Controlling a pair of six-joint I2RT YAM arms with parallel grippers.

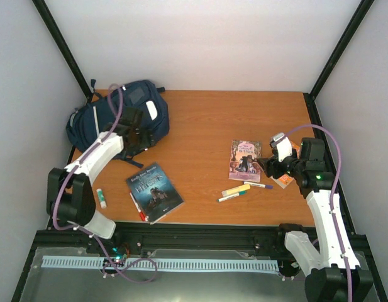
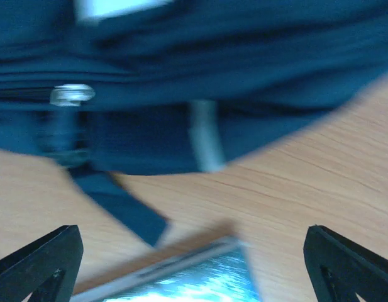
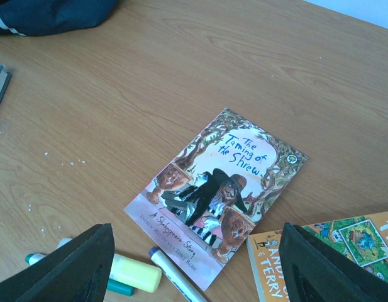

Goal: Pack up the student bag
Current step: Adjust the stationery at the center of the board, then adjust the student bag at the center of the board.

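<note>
Navy fabric of the student bag (image 1: 134, 97) is seen at the far left corner of the table (image 1: 244, 119), just beyond the spread, empty fingers of the left gripper (image 2: 194, 267); the right gripper (image 3: 194, 264), likewise spread, is held well apart from it.

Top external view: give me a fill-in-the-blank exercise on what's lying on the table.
The student bag lies in the far ____ corner.
The left gripper is not shut but ____.
The pink book is titled The Taming of the ____.
The thick highlighter is coloured ____.
Missing words: left; open; Shrew; yellow.
</note>
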